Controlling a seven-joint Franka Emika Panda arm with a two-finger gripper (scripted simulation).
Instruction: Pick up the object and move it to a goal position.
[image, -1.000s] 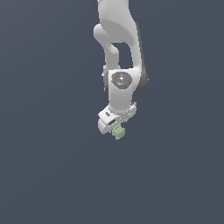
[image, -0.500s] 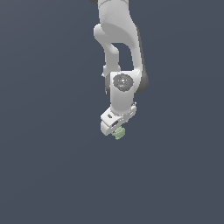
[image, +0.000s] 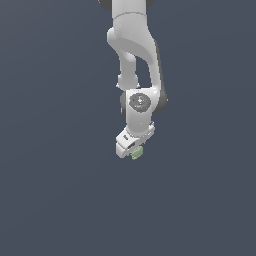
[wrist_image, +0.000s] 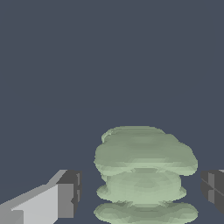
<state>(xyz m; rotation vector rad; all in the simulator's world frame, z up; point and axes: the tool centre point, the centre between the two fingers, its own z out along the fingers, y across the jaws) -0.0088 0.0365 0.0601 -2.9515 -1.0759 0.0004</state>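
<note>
Gaps are seen in the wrist view between the object and both fingers, so the gripper is parted, nothing clamped. In the exterior view the object is found at the fingertips, just below frame centre. Open room is left on every side. A plain dark grey-blue ground fills both frames. The piece is pale green, stacked in ridged, notched layers.
</note>
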